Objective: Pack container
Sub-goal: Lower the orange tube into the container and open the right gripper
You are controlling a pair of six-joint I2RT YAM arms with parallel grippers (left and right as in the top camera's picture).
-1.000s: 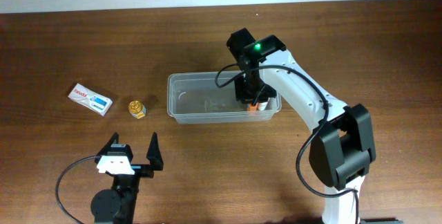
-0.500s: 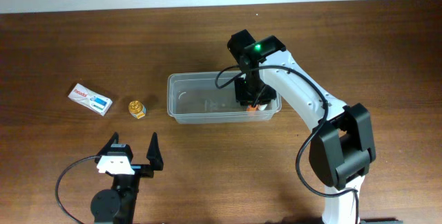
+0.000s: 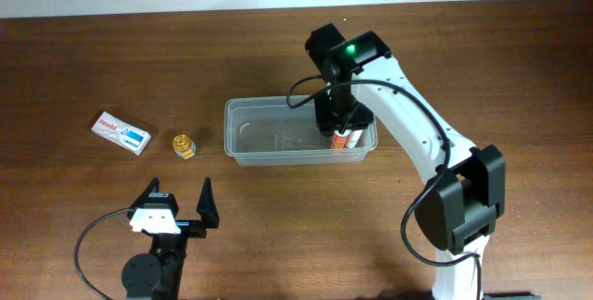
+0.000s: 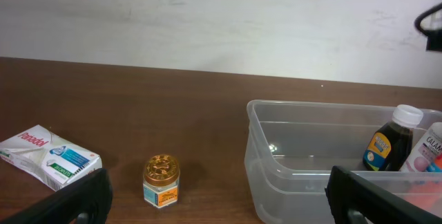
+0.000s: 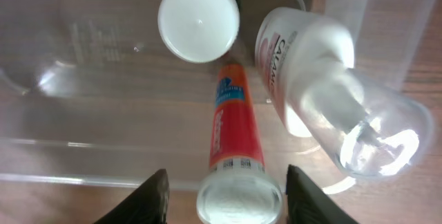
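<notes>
The clear plastic container [image 3: 278, 157] sits mid-table, and its wall shows in the left wrist view [image 4: 276, 156]. At its right end stand a red tube [image 5: 235, 124] with a white cap, a dark bottle with a white cap [image 5: 199, 20] and a white calamine bottle [image 5: 304, 65]. My right gripper [image 5: 226, 184] hangs straight above the red tube [image 3: 341, 139], open, with a gap showing on each side of the cap. Near the front left edge my left gripper [image 3: 180, 189] rests wide open and holds nothing.
A small jar with a gold lid [image 3: 183, 143] stands left of the container, also seen from the left wrist [image 4: 161, 180]. A white and blue box [image 3: 121, 131] lies further left. The right arm arches over the container's right end.
The right gripper has opened off the red tube and lifted a little; the tube stays in the container. The left arm has not moved.
</notes>
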